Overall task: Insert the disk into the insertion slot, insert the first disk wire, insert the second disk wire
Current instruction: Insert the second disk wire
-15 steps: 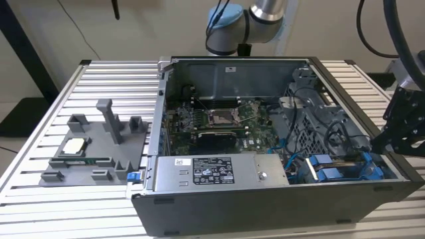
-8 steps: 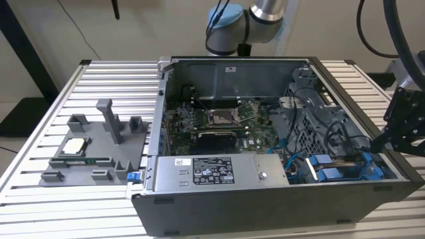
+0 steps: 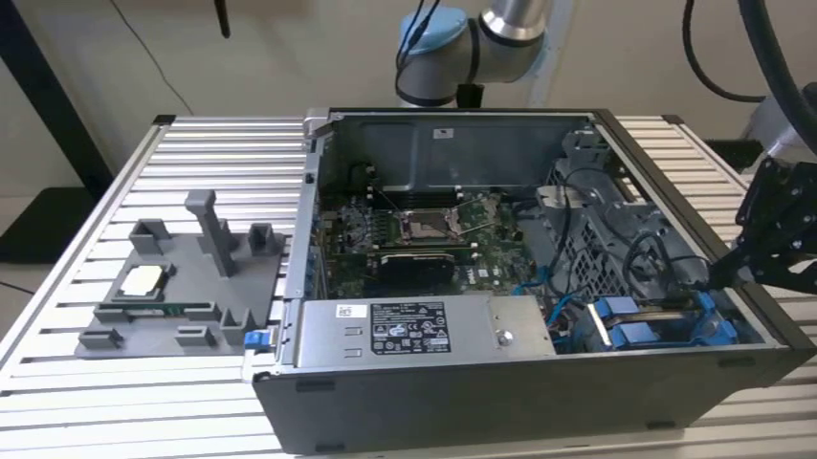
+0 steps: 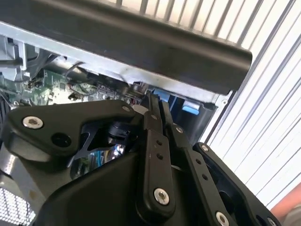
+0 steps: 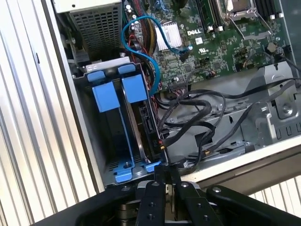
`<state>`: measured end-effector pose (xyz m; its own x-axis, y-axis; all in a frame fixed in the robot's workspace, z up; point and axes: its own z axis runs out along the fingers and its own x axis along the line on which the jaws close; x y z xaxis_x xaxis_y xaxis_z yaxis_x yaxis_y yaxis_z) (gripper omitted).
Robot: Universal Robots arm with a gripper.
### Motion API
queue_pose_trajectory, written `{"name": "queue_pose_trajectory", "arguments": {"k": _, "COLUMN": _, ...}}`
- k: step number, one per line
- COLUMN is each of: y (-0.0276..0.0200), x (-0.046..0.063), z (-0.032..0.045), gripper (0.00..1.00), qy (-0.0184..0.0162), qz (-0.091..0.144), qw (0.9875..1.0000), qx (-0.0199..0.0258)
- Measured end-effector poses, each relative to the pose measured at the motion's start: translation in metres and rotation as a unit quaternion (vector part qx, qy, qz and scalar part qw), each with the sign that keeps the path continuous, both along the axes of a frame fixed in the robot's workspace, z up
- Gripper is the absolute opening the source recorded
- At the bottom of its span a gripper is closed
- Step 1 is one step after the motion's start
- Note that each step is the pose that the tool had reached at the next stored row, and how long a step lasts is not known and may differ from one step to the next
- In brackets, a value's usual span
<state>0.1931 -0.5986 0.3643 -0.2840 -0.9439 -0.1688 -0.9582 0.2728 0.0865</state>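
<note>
I see my gripper, fingers nearly closed, at the rim of the insertion slot, where the disk already sits on edge, probably gripping one of the black wires beside it.

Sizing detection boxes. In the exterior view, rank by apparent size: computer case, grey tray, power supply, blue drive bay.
1. computer case, clearly largest
2. grey tray
3. power supply, close to the tray, so this order is unsure
4. blue drive bay, smallest
</note>
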Motion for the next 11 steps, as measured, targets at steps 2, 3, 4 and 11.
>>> {"name": "queue_pose_trajectory", "arguments": {"k": 2, "y": 0.0004, "x": -0.007, "z": 0.0026, "gripper": 0.15, "qy": -0.0003, "qz": 0.0, "qw": 1.0, "qx": 0.0004}}
{"name": "queue_pose_trajectory", "arguments": {"k": 3, "y": 0.0008, "x": -0.01, "z": 0.0037, "gripper": 0.15, "qy": -0.0005, "qz": 0.0, "qw": 1.0, "qx": 0.0005}}
{"name": "queue_pose_trajectory", "arguments": {"k": 4, "y": 0.0014, "x": -0.013, "z": 0.0048, "gripper": 0.15, "qy": -0.0008, "qz": -0.001, "qw": 1.0, "qx": 0.0006}}
{"name": "queue_pose_trajectory", "arguments": {"k": 11, "y": 0.0105, "x": -0.028, "z": 0.0131, "gripper": 0.15, "qy": -0.0019, "qz": -0.001, "qw": 1.0, "qx": 0.0011}}
